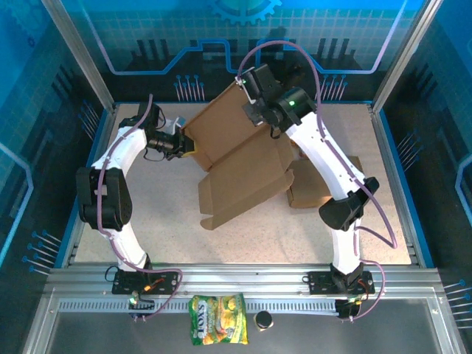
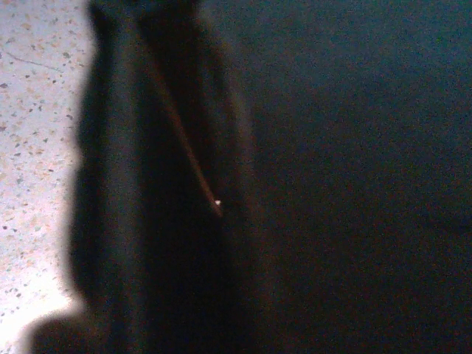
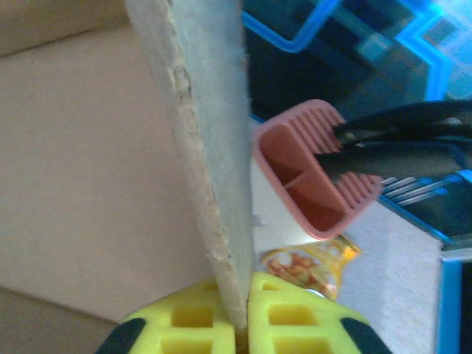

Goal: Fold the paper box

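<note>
The paper box (image 1: 243, 166) is a large brown cardboard blank, partly unfolded and held tilted above the table, its lower flaps resting near the table's middle. My left gripper (image 1: 186, 144) is at the box's left edge, shut on a flap there. Dark cardboard (image 2: 354, 177) lies right against the lens in the left wrist view. My right gripper (image 1: 249, 99) holds the box's raised top edge. In the right wrist view the yellow fingers (image 3: 192, 324) pinch the rough cardboard edge (image 3: 210, 147) between them, the gripper (image 3: 243, 328) shut on it.
More brown cardboard (image 1: 328, 184) lies flat under the right arm. A snack bag (image 1: 217, 330) and a small dark jar (image 1: 263, 320) sit on the near rail. The right wrist view also shows a knife holder with a pink ribbed top (image 3: 317, 173). Speckled table (image 2: 29, 147) is bare at the left.
</note>
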{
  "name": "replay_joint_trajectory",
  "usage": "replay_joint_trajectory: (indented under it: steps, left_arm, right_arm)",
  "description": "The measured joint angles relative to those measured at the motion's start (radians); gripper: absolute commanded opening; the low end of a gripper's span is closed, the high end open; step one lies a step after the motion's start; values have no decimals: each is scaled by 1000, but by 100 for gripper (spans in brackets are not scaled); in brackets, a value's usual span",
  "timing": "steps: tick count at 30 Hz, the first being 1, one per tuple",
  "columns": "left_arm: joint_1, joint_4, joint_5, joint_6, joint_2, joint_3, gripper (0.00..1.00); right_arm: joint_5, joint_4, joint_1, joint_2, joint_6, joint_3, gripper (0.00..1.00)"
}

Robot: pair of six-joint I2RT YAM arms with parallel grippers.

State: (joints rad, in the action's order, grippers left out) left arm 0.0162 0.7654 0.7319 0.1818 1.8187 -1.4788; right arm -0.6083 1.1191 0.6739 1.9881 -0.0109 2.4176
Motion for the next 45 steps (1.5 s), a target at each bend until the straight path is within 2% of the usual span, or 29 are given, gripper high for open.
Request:
replay_joint_trajectory:
  steps: [4,7,10,14,22,26,33,45]
  left_arm:
    - [-14,2,-3,3,0,0,0]
    - [-19,1,-3,3,0,0,0]
    - [-25,1,-2,3,0,0,0]
    - [-34,1,-11,9,0,0,0]
    - [-51,39,-127,101,0,-11,0]
    - [-54,87,-191,135,0,-13,0]
    - [-58,193,-311,149,0,-19,0]
    - [-82,227,-449,177,4,71,1]
  right_arm:
    - [-117,6,27,18,-5,0,5]
    - [-156,10,35,22,-5,1,7]
    - [-175,13,35,28,-5,8,0]
    - [-216,23,37,46,2,15,0]
    - [-273,173,41,183,137,148,0]
    - [-249,229,41,215,230,145,0]
    - [-171,219,40,215,358,-1,0]
    - [34,28,11,148,476,-376,0]
